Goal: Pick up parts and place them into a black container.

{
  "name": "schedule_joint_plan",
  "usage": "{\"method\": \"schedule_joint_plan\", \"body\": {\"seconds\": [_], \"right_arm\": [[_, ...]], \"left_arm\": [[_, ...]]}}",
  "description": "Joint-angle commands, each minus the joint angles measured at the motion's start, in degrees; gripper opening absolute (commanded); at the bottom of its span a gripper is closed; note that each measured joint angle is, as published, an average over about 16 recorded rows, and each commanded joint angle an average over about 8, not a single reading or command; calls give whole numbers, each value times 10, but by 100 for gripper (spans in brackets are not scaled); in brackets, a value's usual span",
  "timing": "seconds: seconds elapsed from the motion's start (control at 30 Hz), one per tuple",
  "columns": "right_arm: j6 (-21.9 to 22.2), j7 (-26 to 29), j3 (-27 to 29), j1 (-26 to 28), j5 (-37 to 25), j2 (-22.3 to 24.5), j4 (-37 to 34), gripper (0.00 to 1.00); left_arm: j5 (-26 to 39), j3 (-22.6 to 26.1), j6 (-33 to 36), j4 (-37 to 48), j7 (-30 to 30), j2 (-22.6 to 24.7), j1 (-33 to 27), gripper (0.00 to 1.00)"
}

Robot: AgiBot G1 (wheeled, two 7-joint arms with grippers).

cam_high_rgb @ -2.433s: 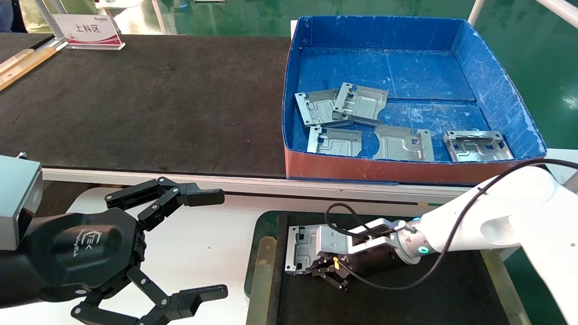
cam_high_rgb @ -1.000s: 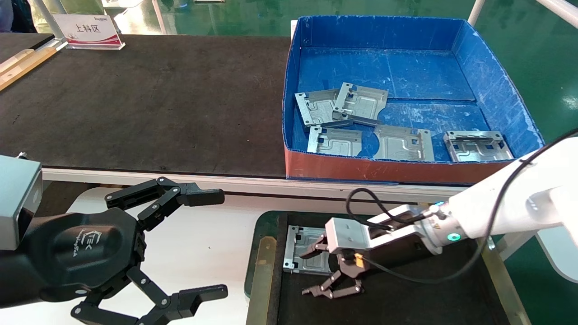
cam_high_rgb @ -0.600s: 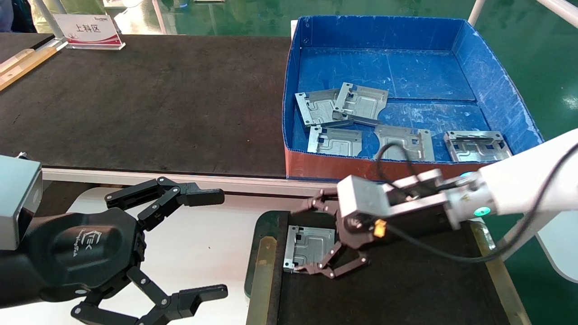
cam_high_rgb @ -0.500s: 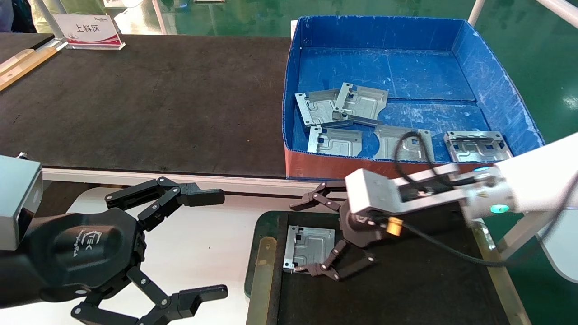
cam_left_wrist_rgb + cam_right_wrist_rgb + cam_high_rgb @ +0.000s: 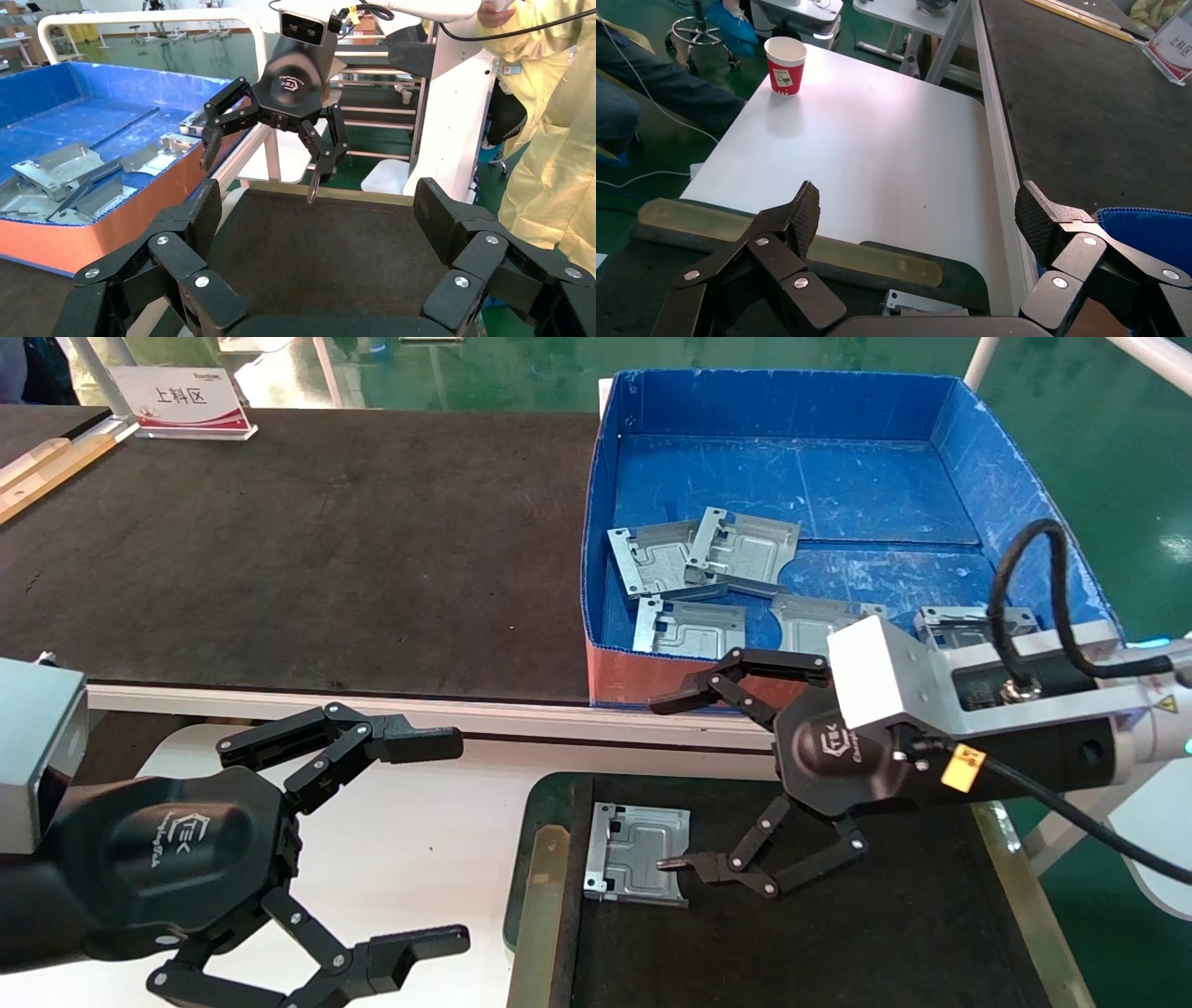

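Note:
One silver part (image 5: pixel 636 852) lies flat at the left end of the black container (image 5: pixel 548 794); a sliver of this part (image 5: pixel 912 303) shows in the right wrist view beside the brass strip (image 5: pixel 807 242). My right gripper (image 5: pixel 667 784) hangs open and empty above the container, just right of that part and clear of it. The left wrist view shows the same gripper (image 5: pixel 261 175) open above the container's black floor (image 5: pixel 316 260). Several more parts (image 5: pixel 717 549) lie in the blue box (image 5: pixel 1024 505). My left gripper (image 5: pixel 452 840) stays parked at the lower left, open.
The blue box's red front (image 5: pixel 708 686) stands just behind the container. A long black table (image 5: pixel 326 542) runs to the left, with a sign (image 5: pixel 182 398) at its far end. A red paper cup (image 5: pixel 786 64) stands on the white table (image 5: pixel 877 154).
My right gripper let go of the part, leaving it in the container, then opened wide, rose and drew back to the right. The left arm has not moved.

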Motion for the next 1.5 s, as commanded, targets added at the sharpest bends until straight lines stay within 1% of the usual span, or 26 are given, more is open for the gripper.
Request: {"method": "schedule_joint_plan", "body": {"seconds": [0.03, 0.2, 0.37, 1.5], "right_arm": [[-1, 1, 0, 1, 4, 3, 2, 100], [1, 1, 4, -3, -1, -1, 0, 100], [3, 13, 24, -22, 3, 6, 17, 100], [34, 142, 244, -226, 44, 79, 193, 100]], "left_arm": [[0, 0, 0, 0, 0, 0, 0, 100], [0, 0, 0, 0, 0, 0, 0, 100], [0, 0, 0, 0, 0, 0, 0, 100], [0, 0, 0, 0, 0, 0, 0, 100]]}}
